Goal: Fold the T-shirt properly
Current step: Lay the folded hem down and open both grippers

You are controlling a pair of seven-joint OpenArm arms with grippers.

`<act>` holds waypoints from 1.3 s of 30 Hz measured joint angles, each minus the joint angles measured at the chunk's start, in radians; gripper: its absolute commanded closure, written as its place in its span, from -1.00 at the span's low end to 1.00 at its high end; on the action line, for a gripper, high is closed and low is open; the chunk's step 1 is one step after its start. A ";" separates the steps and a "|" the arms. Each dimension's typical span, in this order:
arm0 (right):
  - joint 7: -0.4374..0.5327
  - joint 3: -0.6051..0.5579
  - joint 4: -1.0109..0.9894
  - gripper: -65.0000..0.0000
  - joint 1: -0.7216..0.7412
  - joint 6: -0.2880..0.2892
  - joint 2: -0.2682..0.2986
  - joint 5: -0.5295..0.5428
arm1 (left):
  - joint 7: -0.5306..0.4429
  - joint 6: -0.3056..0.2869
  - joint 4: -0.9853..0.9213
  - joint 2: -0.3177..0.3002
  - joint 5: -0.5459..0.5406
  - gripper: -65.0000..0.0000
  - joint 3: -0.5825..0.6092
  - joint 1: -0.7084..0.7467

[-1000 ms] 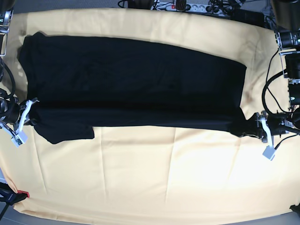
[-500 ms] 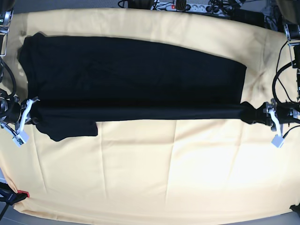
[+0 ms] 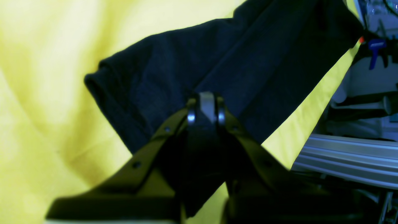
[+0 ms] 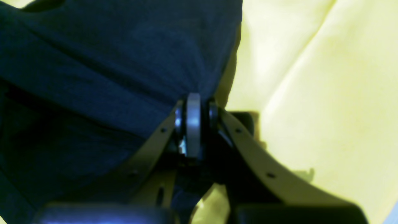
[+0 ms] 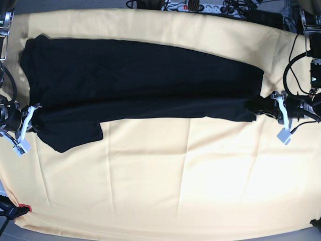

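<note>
Looking down from the base view, I see the T-shirt (image 5: 140, 83) spread out wide on the big yellow cloth (image 5: 165, 175). It is black and plain on the side I can see. It lies across the top half of the cloth, and the long edge nearest me is folded over into a thick strip that runs from one side to the other.

My left gripper (image 5: 273, 106) is at the right end of that strip in this view. Its two sides are pressed together on the corner of the shirt. In the left wrist view I can see the left gripper's fingers (image 3: 190, 116) pinching a bunch of black fabric (image 3: 199, 62), and the fabric stretches away from them toward the top right.

My right gripper (image 5: 33, 116) is at the other end, on the left in the base view. It is pinching the shirt too, just above a short sleeve (image 5: 72, 135) that lies flat on the cloth. In the right wrist view the right gripper's fingers (image 4: 178, 119) are squeezed tight with dark cloth caught between them, close to the shirt's edge, and the yellow cloth shows beside it.

A power strip (image 5: 193, 6) and some cables lie past the far edge of the cloth
</note>
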 measured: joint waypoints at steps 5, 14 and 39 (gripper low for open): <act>0.000 0.000 0.000 0.40 0.000 0.000 0.000 0.027 | 0.000 -0.001 0.000 -0.001 0.000 0.45 0.000 0.000; 0.045 0.000 0.000 -0.40 0.063 -0.003 0.014 0.042 | 0.000 0.021 0.000 -0.002 0.004 -0.29 0.000 0.006; 0.105 0.008 -0.444 0.33 0.199 -0.008 -0.215 0.085 | -0.001 0.020 0.000 0.045 0.003 -0.29 0.000 0.066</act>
